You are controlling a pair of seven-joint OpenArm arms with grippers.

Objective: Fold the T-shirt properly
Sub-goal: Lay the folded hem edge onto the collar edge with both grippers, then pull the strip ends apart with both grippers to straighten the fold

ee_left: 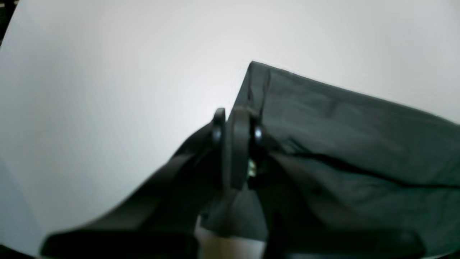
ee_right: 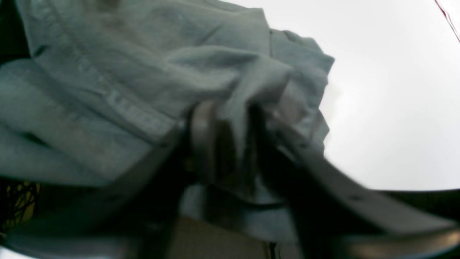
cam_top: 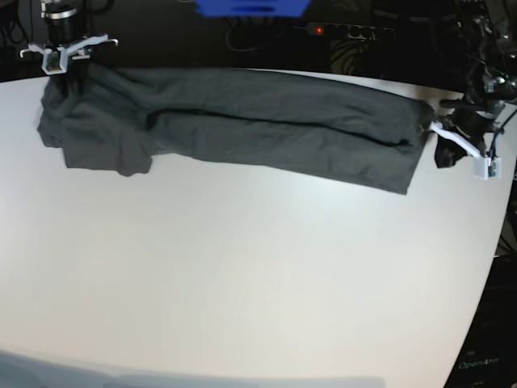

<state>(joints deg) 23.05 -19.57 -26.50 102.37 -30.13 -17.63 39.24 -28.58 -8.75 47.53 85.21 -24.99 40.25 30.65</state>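
Note:
The dark grey T-shirt (cam_top: 266, 129) lies stretched in a long band across the far side of the white table (cam_top: 242, 275). At its right end my left gripper (cam_top: 432, 127) is shut on nothing, above the table; in the left wrist view the empty fingers (ee_left: 230, 122) show against the cloth (ee_left: 359, 136) near its corner. At the bunched left end sits my right gripper (cam_top: 71, 77). In the blurred right wrist view its jaws (ee_right: 230, 118) stand apart, with a fold of the T-shirt (ee_right: 107, 90) lying between them.
Behind the table is a dark area with a power strip showing a red light (cam_top: 339, 30), cables and a blue object (cam_top: 250, 6). The table's curved edge (cam_top: 485, 275) runs down the right side.

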